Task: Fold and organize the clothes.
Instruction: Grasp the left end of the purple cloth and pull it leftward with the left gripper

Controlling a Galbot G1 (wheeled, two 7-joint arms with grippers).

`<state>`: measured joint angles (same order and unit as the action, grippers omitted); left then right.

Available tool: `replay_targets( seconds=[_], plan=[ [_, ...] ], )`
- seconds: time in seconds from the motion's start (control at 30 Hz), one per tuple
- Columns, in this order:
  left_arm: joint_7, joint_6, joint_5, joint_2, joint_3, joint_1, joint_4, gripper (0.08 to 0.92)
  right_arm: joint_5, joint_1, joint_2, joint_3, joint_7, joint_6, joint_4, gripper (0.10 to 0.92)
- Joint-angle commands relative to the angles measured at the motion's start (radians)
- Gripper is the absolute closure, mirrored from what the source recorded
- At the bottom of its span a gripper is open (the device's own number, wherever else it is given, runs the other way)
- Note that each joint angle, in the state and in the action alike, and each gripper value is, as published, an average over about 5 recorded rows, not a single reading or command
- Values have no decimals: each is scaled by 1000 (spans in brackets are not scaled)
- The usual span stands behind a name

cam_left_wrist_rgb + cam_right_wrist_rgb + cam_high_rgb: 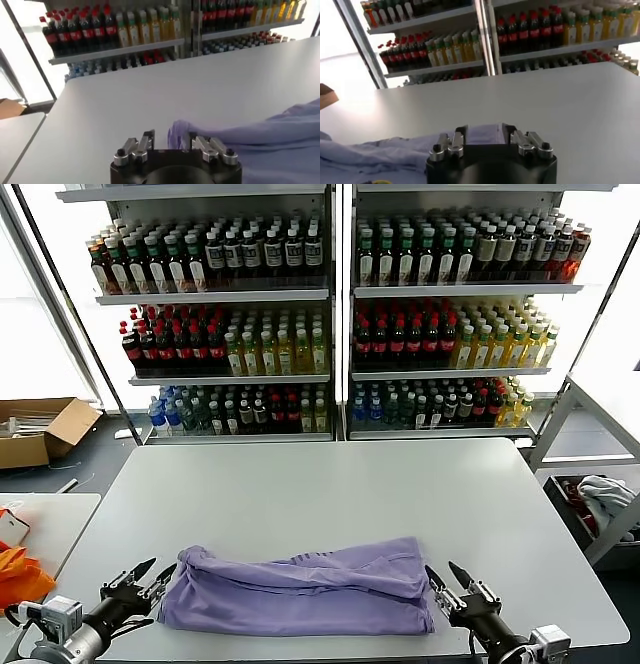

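Lavender T-shirt (300,589): folded into a long band, lying flat across the near edge of the white table (320,494). Left tool (148,572): at the shirt's left end, fingers spread apart, gripping nothing. Right tool (448,576): at the shirt's right end, fingers likewise apart, holding nothing. Behind the table: shelves of bottled drinks (330,314). Cardboard box (40,429) on the floor, far left
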<state>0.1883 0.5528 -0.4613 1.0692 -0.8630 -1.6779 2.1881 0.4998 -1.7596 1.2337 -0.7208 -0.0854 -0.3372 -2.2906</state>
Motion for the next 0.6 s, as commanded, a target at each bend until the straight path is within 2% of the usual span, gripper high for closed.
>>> replay_targets(
  seconds=[0.03,0.1,0.2,0.37,0.47,0.6],
  plan=[
    [-200,-29,-56,31,140,97,9,453,-12,-17,7,-68,19,111,11,324],
    [-220,-42,-18,40,184,110,-25,392,-25,-28,11,-71,16,119,22,261],
    [-230,-55,37,62,241,124,-64,305,-39,-42,16,-68,13,125,26,214],
    [-226,-47,49,98,282,138,-94,198,-48,-49,20,-63,11,124,25,203],
    [-224,-42,47,102,287,148,-122,203,-50,-51,18,-63,9,124,26,203],
    [-219,-35,37,95,273,155,-148,305,-49,-53,16,-65,7,125,25,202]
  ],
)
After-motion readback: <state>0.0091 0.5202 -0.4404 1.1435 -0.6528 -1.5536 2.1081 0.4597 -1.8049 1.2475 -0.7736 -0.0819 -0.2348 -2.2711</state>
